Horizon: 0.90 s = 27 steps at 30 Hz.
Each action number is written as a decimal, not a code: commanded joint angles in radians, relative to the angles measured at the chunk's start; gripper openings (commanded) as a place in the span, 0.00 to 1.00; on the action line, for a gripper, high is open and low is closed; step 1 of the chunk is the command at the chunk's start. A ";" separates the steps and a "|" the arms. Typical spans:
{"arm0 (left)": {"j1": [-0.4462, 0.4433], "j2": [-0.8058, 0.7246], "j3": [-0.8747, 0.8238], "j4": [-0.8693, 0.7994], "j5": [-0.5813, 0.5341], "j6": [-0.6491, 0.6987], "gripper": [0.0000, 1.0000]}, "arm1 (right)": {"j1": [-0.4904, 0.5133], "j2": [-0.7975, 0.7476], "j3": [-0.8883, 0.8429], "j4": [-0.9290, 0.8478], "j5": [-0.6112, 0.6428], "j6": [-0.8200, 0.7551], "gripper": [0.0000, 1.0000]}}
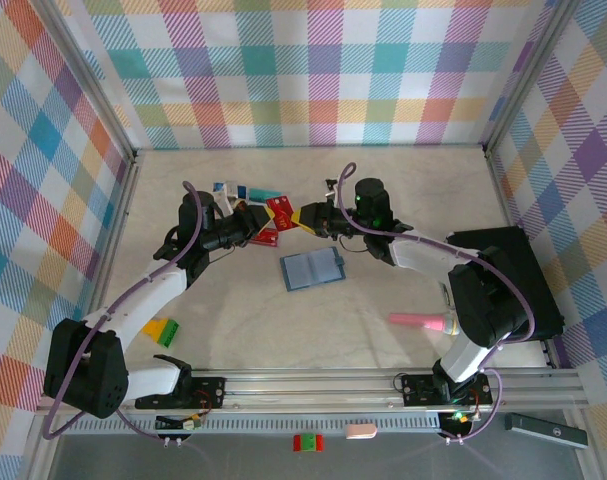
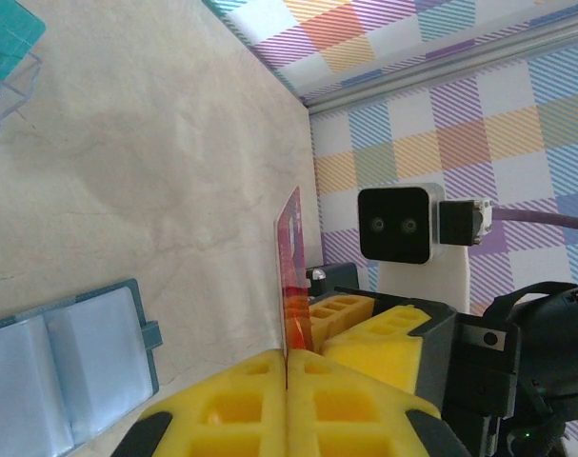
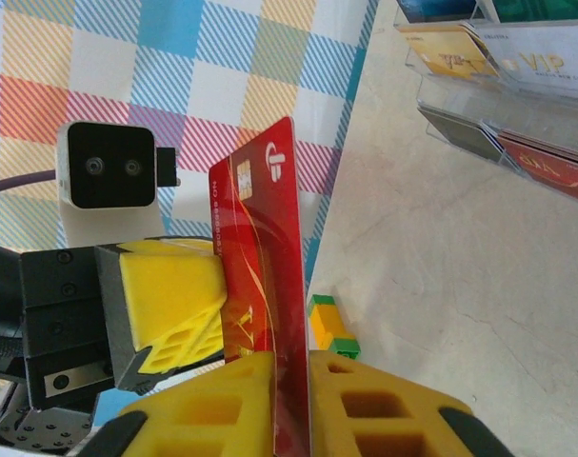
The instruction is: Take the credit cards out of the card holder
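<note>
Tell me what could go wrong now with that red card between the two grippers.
1. The left gripper is shut on one thin red plastic credit card and the right gripper is still closing on it; if they then pull apart before one opens, it could bend or slip free.
2. The clear plastic card rack sits close to the wrists; a wide swing might knock it.

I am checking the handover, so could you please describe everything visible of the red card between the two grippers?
The red card is a thin, glossy plastic rectangle with a gold chip, a white logo and yellow swirls on its face. It is held in the air on edge, flat and unbent, pinched by the left gripper while the right gripper closes around it, apart from the card holder.
</note>
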 commanded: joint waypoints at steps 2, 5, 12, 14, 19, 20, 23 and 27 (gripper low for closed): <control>0.014 0.011 0.010 -0.024 -0.009 -0.002 0.06 | 0.000 -0.002 0.030 -0.036 -0.017 -0.069 0.08; 0.021 0.004 0.015 -0.085 -0.042 0.013 0.19 | 0.000 -0.012 0.030 -0.092 0.009 -0.119 0.02; 0.100 -0.029 0.101 -0.454 -0.137 0.116 0.57 | -0.013 -0.075 0.037 -0.340 0.130 -0.335 0.00; 0.130 -0.043 0.116 -0.541 -0.163 0.157 0.67 | -0.017 -0.095 0.052 -0.453 0.190 -0.430 0.00; 0.197 -0.090 0.136 -0.656 -0.255 0.234 0.86 | -0.017 -0.117 0.120 -0.685 0.342 -0.656 0.00; 0.212 -0.099 0.139 -0.675 -0.270 0.247 0.89 | -0.015 -0.115 0.134 -0.713 0.365 -0.695 0.00; 0.249 -0.118 0.151 -0.721 -0.288 0.289 0.95 | -0.004 -0.098 0.187 -0.776 0.406 -0.799 0.00; 0.288 -0.127 0.166 -0.773 -0.302 0.337 0.99 | 0.046 -0.036 0.305 -0.866 0.486 -0.946 0.00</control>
